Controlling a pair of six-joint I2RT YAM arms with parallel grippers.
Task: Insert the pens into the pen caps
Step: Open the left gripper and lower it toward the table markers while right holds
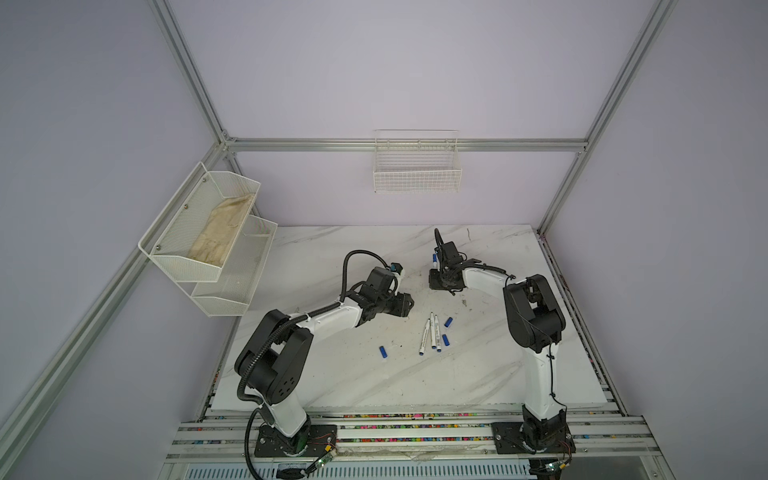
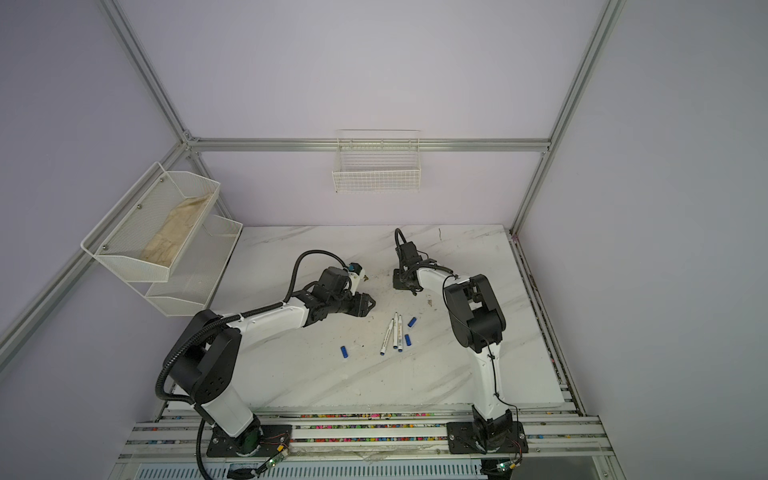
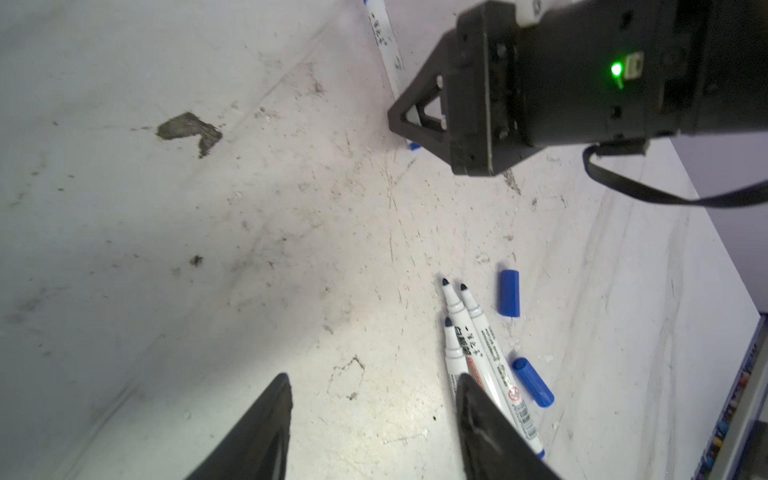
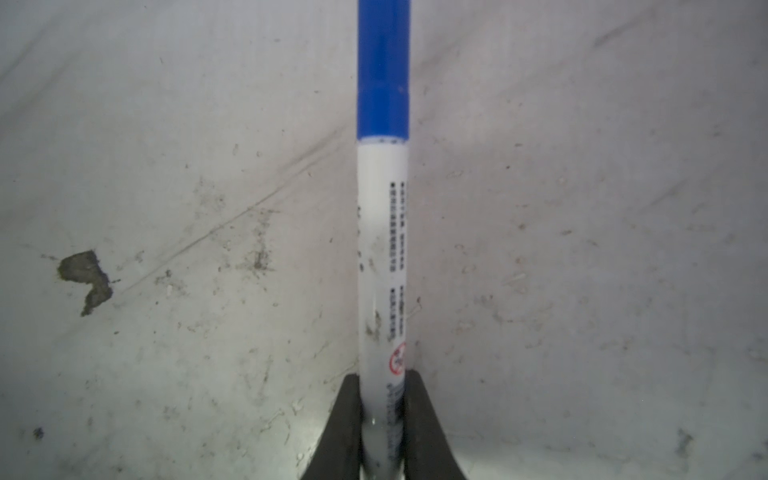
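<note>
Blue plastic already covers the tip of one pen [image 4: 382, 249]: its cap [image 4: 383, 70] sits flush on the far end of the white barrel, upper middle of the right wrist view. My right claw [image 4: 383, 376] is pinching that barrel near its back end, pressed against both sides. It appears to hold the pen down at the surface [image 1: 332, 374], upper centre in a top view. A grip that far back leaves the whole front end free, which is what a cap needs to slide on.

My left claw [image 3: 372, 378] is spread, with nothing but bare surface between its fingers. It hangs low, near the centre in both top views, aimed towards the loose pens. I take the wide stance as readiness for the next pick.

Three uncapped pens [image 1: 433, 331] lie side by side at the centre, touching or nearly so, tips towards the top of the frame. Two caps lie just to their right, one [image 1: 448, 321] near the tips and one [image 1: 445, 340] beside the barrels. A third [image 1: 383, 352] lies apart at lower left.

So one pen of four looks done and three remain. The bunching worries me, since closing on one barrel may nudge its neighbours. I'd go for the outermost pen on the left.
</note>
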